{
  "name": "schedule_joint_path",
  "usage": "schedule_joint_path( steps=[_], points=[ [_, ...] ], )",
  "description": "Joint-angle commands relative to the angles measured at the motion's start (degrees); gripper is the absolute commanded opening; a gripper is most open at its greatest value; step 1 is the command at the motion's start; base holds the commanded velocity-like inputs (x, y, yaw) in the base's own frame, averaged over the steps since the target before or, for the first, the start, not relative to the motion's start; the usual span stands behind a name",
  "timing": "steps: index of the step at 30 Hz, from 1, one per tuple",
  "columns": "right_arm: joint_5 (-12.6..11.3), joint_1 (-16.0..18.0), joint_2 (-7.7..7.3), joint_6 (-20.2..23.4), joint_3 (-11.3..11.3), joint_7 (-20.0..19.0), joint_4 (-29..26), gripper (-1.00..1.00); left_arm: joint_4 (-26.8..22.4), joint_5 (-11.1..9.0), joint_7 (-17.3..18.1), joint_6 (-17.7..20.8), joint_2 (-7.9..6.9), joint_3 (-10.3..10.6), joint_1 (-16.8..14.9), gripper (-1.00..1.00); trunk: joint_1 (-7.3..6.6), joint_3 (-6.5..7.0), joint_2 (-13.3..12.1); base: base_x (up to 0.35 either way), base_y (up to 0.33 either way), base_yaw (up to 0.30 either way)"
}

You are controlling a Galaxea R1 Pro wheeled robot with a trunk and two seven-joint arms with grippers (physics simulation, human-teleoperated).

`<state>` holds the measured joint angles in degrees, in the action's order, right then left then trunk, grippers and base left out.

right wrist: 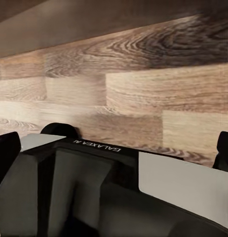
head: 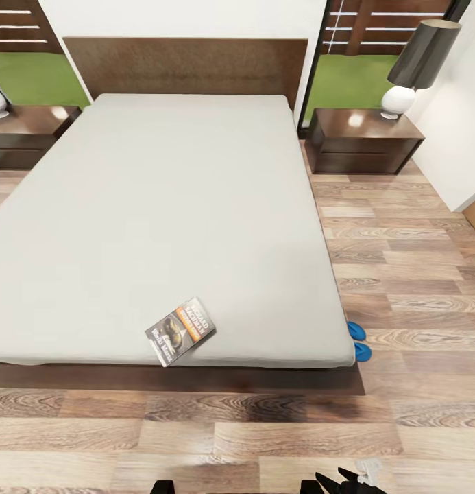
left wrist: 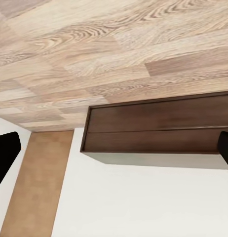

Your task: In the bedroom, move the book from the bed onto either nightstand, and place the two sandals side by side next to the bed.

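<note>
Both arms hang low, the left end effector (left wrist: 114, 148) spread empty over wood floor (left wrist: 94, 44) and a dark cabinet (left wrist: 158, 128), the right end effector (right wrist: 114, 143) spread above the robot's base (right wrist: 94, 187), while the book (head: 180, 331) lies near the bed's (head: 162, 206) foot edge and two sandals (head: 359, 341) peek half-hidden beside its corner.

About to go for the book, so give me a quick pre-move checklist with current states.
1. Book lies flat on the bed near the foot edge, nothing on it: ok.
2. Left gripper open, nothing between the fingers: ok.
3. Right gripper open, nothing held: ok.
4. Right nightstand has free top beside the lamp: ok.
5. Book within arm reach from here: cannot tell.
6. Sandals at the bed's right foot corner, partly hidden under the mattress edge; whether side by side: cannot tell.
</note>
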<state>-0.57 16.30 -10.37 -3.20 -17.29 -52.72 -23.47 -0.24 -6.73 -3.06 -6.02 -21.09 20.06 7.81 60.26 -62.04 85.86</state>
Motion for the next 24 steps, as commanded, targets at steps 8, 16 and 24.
schedule_joint_path(
  steps=[8,16,24],
  points=[
    [-0.2,0.3,0.27,-0.1,-0.3,-2.6,0.0,1.00,0.0,-0.7,-0.1,-0.4,0.00,0.5,0.0,1.00,0.00,-0.02,0.0,0.000,0.152,0.000],
    [-0.4,0.6,0.50,-0.4,-0.7,-3.2,0.0,1.00,0.0,-0.7,-0.1,-0.5,0.00,0.5,0.0,1.00,0.00,-0.02,0.0,0.000,0.046,0.000],
    [-0.5,0.7,1.04,-0.7,-0.9,-3.2,0.0,1.00,0.0,-0.7,-0.2,-0.6,0.00,0.5,0.1,1.00,0.00,-0.02,0.0,0.000,0.021,0.000]
  ],
)
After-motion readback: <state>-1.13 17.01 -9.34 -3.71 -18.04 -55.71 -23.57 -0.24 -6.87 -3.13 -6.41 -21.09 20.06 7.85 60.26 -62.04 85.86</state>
